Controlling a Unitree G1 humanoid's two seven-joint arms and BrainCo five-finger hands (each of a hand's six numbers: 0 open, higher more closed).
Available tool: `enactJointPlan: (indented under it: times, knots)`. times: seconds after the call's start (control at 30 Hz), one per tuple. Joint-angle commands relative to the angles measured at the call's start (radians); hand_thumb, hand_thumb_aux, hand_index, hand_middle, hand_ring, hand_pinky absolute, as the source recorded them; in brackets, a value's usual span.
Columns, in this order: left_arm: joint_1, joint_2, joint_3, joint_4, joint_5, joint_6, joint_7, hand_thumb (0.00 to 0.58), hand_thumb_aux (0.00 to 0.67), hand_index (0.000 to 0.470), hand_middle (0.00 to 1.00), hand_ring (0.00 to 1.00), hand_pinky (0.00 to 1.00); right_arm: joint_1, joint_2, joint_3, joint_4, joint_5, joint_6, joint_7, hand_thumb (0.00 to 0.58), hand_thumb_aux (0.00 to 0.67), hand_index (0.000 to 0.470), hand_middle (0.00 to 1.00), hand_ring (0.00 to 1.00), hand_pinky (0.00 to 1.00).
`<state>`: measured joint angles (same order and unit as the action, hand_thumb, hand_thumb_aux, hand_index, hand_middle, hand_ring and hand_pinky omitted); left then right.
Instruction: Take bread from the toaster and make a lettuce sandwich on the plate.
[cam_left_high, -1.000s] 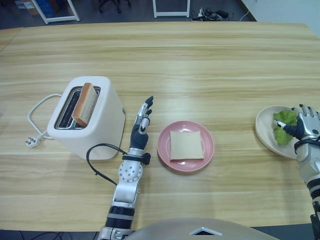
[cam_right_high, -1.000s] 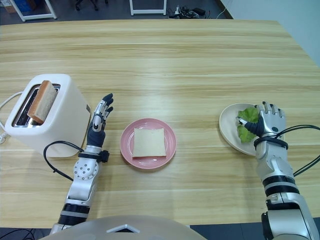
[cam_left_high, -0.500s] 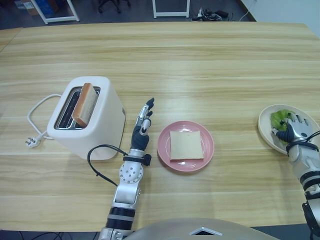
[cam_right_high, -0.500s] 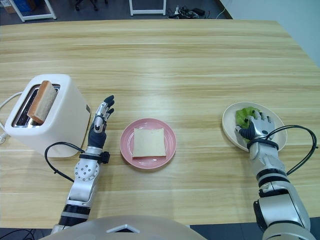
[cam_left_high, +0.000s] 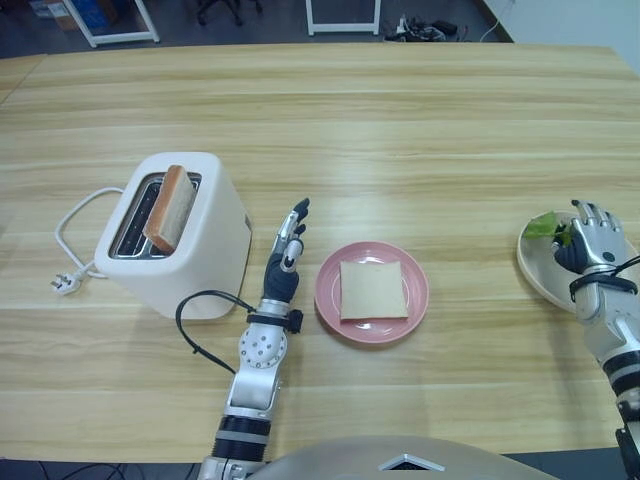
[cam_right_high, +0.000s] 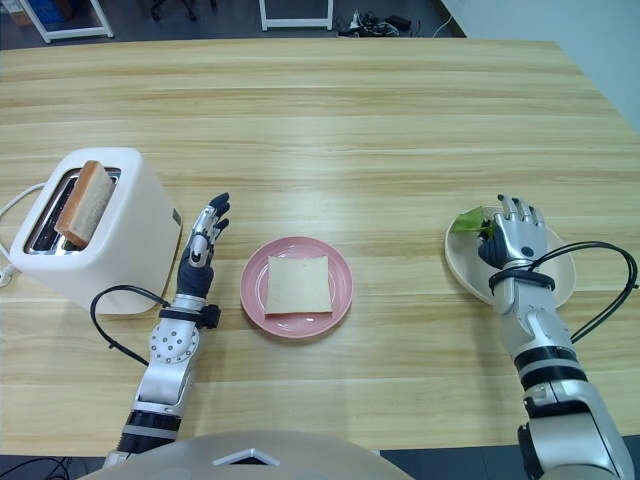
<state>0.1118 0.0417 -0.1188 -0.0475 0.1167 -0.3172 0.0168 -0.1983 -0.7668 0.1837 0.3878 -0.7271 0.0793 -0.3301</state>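
Step in hand: fetching the lettuce. One slice of bread already lay on the plate, and the second had not been taken from the toaster.
Lettuce leaf (cam_right_high: 468, 220): at the far-left rim of the cream dish (cam_right_high: 464, 262), which sat close to the table's right edge. The leaf stuck out to the left of the right hand.
Right hand (cam_right_high: 512, 234): over the cream dish, fingers mostly straight, the leaf at the thumb. The grip seemed to be a pinch at the leaf's edge, though the contact was hard to make out.
Left hand (cam_left_high: 287, 251): between toaster and pink plate, fingers straight and close together, holding nothing.
Pink plate (cam_left_high: 327, 303): midway along the table's near edge, set a little back from it, with a pale bread slice (cam_left_high: 372, 290) flat in its middle.
Toaster (cam_left_high: 212, 250): toward the table's left edge, a browned slice (cam_left_high: 172, 207) standing tilted in its slot.
Next move: carrying the leaf well leftward across the table and laying it on the pale slice would likely come next. The thin grip would need care so the leaf does not slip.
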Motion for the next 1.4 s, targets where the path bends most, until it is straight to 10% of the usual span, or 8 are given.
enactJointPlan:
  times: [0.03, 0.47, 1.17, 1.2, 1.23, 1.27, 1.4]
  knots:
    - [-0.004, -0.011, -0.003, 0.013, 0.006, 0.007, 0.003, 0.000, 0.000, 0.000, 0.00, 0.00, 0.00, 0.023, 0.080, -0.007, -0.297, 0.072, -0.036, 0.098, 0.580, 0.670, 0.470, 0.00, 0.00, 0.00]
    - [-0.072, -0.041, -0.016, 0.081, 0.007, -0.007, 0.007, 0.000, 0.000, 0.000, 0.00, 0.00, 0.00, -0.021, 0.417, 0.270, -0.343, -0.003, -0.076, 0.231, 0.580, 0.670, 0.470, 0.00, 0.00, 0.00]
    - [-0.111, -0.054, 0.002, 0.143, 0.008, -0.029, 0.012, 0.000, 0.000, 0.000, 0.00, 0.00, 0.00, 0.204, 0.375, 0.257, -0.522, 0.048, -0.156, 0.401, 0.580, 0.670, 0.470, 0.00, 0.00, 0.00]
    - [-0.110, -0.053, 0.002, 0.142, 0.007, -0.029, 0.011, 0.000, 0.000, 0.000, 0.00, 0.00, 0.00, 0.204, 0.373, 0.256, -0.514, 0.043, -0.155, 0.400, 0.568, 0.575, 0.404, 0.00, 0.00, 0.00]
    - [-0.109, -0.053, 0.003, 0.141, 0.007, -0.029, 0.010, 0.000, 0.000, 0.000, 0.00, 0.00, 0.00, 0.207, 0.372, 0.256, -0.510, 0.040, -0.156, 0.401, 0.474, 0.384, 0.269, 0.00, 0.00, 0.00]
    - [-0.108, -0.051, 0.004, 0.139, 0.006, -0.029, 0.009, 0.000, 0.000, 0.000, 0.00, 0.00, 0.00, 0.211, 0.371, 0.256, -0.510, 0.042, -0.158, 0.406, 0.000, 0.000, 0.000, 0.00, 0.00, 0.00]
    - [-0.106, -0.043, 0.016, 0.134, 0.003, -0.027, 0.008, 0.000, 0.000, 0.000, 0.00, 0.00, 0.00, 0.238, 0.367, 0.229, -0.563, 0.099, -0.173, 0.439, 0.000, 0.000, 0.000, 0.00, 0.00, 0.00]
